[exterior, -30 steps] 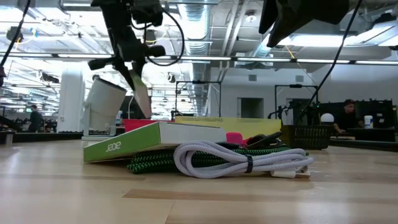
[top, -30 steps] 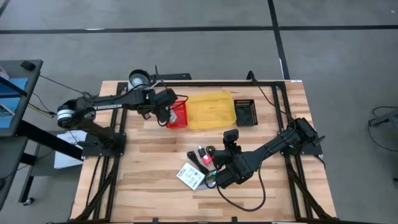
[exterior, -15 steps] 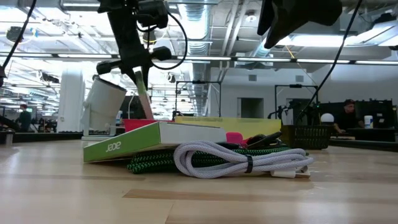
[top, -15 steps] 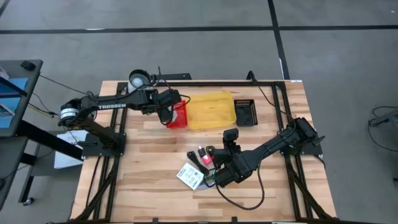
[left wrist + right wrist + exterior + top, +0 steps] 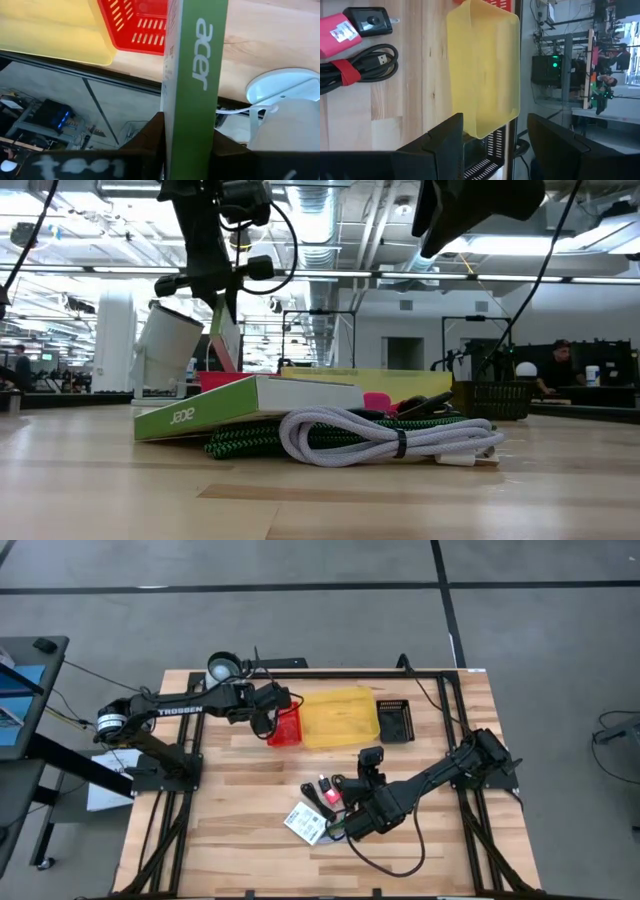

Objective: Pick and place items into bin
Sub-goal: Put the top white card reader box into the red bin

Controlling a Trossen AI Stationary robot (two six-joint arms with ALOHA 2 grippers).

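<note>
My left gripper (image 5: 268, 710) is at the far left of the table, beside the red basket (image 5: 286, 726), shut on a flat white box with a green edge (image 5: 197, 75). Near the table's front middle lies a pile of items: a second white and green box (image 5: 250, 402), a white cord coil (image 5: 390, 435), a green-black cord (image 5: 250, 443), a red-pink piece (image 5: 340, 32) and a black cord with a red tie (image 5: 355, 65). My right gripper (image 5: 362, 766) hangs open above this pile and touches nothing. My left gripper pinches the box between its two fingers (image 5: 150, 135), one on each broad face, at the box's upper end (image 5: 192, 125). The fingers slant down from the table's left. The box (image 5: 224, 330) hangs nearly upright below them, lifted clear, close above the red basket's left side.
A yellow bin (image 5: 340, 717) stands right of the red basket, and a black basket (image 5: 395, 720) right of that. A white lamp (image 5: 222, 667) sits at the far left corner. Black frame rails (image 5: 440, 690) run along the table's far and side edges.
My left gripper has rolled about its own pointing line while staying in place. The box has turned with it, from a thin slanted strip to nearly upright, with its green edge and white face showing in the low view.
</note>
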